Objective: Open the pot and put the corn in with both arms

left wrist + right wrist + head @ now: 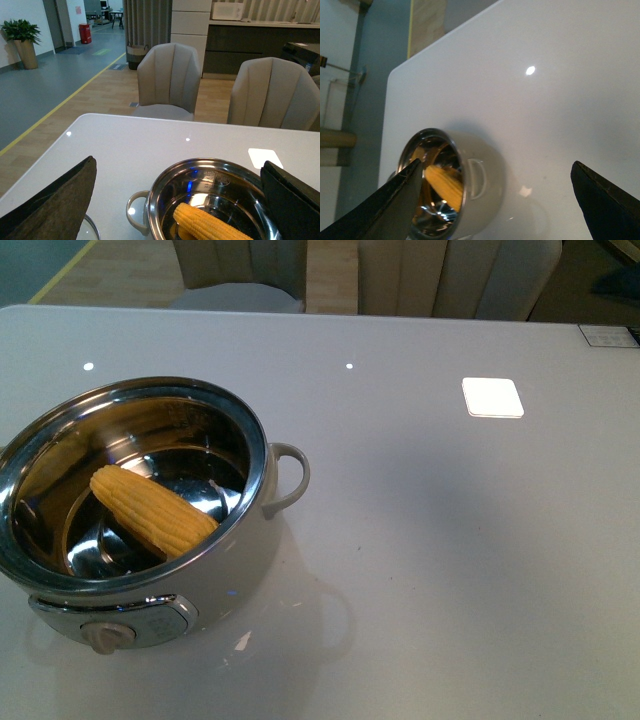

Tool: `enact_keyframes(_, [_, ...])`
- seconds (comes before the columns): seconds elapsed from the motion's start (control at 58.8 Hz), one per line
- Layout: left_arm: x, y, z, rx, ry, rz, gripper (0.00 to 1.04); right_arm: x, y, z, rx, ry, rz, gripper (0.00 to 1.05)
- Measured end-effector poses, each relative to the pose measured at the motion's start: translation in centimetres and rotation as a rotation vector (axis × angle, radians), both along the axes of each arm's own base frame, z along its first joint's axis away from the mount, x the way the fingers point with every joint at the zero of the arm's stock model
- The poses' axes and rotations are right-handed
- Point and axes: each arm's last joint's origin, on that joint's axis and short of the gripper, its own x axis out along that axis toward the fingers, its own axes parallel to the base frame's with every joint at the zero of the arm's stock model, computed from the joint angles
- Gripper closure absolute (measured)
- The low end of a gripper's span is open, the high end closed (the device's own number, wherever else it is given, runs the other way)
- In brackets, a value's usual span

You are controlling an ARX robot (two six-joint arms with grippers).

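We start with the white table (450,540), which fills the front view and is bare over its right half apart from bright light reflections. On it, at about eight o'clock in that view, sits the pot (255,540), lid off, its steel bowl open to us and its beige knob (105,637) facing the near edge. No lid shows in the front view; a curved glassy edge in the low corner of the left wrist view may be part of it, but we cannot tell.

Inside the pot lies the corn (152,510), slanting from ten o'clock down to four o'clock, its thick end propped against the near wall. We judge the placing done.

Neither arm shows in the front view. The left gripper (180,200) is spread wide with nothing between its fingers (60,205), looking out almost level across the table. The right gripper (505,200) is likewise wide apart and empty, off to the handle side of the pot.

What could go wrong now, in our judgement: the left gripper is held well above the rim, but a careless move down could clip the steel edge or the loop handle (290,475) and shove the pot across the smooth table.
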Motion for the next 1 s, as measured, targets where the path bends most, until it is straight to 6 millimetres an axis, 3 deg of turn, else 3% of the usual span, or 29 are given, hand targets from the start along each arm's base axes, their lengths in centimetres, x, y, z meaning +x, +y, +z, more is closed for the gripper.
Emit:
enact_keyframes(0.136, [0.0,0.0,0.0,0.000,0.000,0.000,0.07,-3.2,-2.5,-0.2,-0.090,-0.054,-0.006,0.08])
enact_keyframes(0.391, [0.0,0.0,0.0,0.000,0.000,0.000,0.07,-8.0,-6.5,-1.9,-0.227,-0.099,-0.055,0.09])
enact_keyframes(0.68, [0.0,0.0,0.0,0.000,0.000,0.000,0.07,-8.2,-6.8,-1.8,-0.266,-0.126,-0.056,0.09])
enact_keyframes(0.765, [0.0,0.0,0.0,0.000,0.000,0.000,0.07,-8.5,-7.3,-2.9,-0.448,-0.391,-0.183,0.24])
enact_keyframes(0.867, [0.0,0.0,0.0,0.000,0.000,0.000,0.07,-9.6,-7.6,-3.6,-0.555,-0.590,-0.236,0.41])
enact_keyframes(1.003, [0.0,0.0,0.0,0.000,0.000,0.000,0.07,-10.8,-7.6,-4.0,-0.597,-0.647,-0.235,0.64])
